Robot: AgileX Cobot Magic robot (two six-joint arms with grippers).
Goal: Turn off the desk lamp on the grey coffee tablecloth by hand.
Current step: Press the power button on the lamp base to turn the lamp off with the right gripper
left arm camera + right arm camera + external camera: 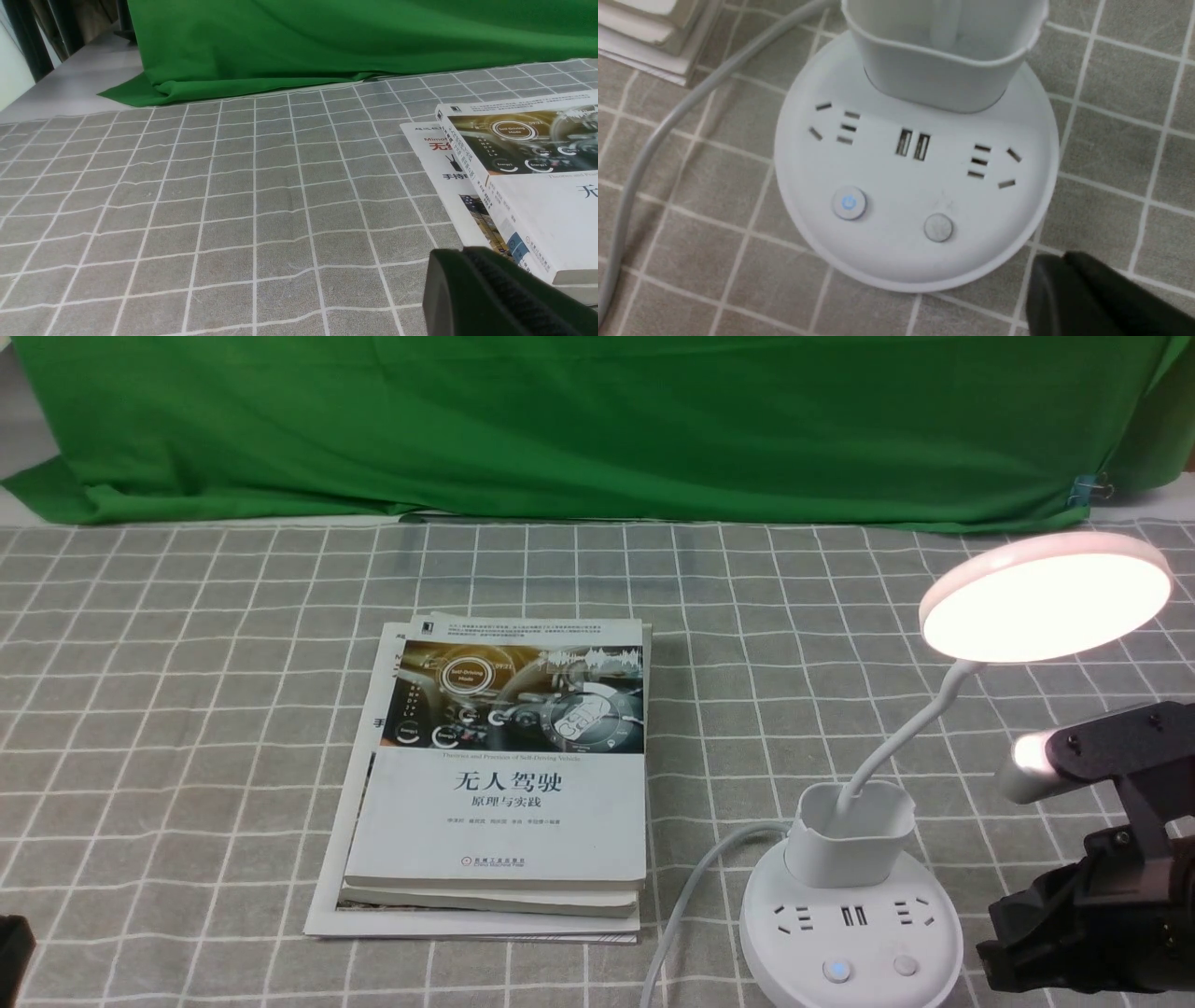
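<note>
The white desk lamp stands at the front right of the grey coffee tablecloth [187, 709]. Its disc head [1046, 597] glows. Its round base [850, 933] carries a cup holder [850, 845], sockets and two buttons. The left button [849, 203] shows a blue light; the right one [938, 227] is plain grey. My right gripper [1062, 257] is shut and empty, just outside the base's rim near the grey button; in the front view it [994, 952] sits right of the base. My left gripper [461, 252] is shut and empty, well above the table at the front left [11, 952].
A stack of books [504, 784] lies mid-table, left of the lamp. The lamp's grey cable [691, 896] runs from the base toward the front edge. The green backdrop cloth [597, 420] hangs at the back. The lamp head overhangs my right arm's silver cylinder [1032, 767].
</note>
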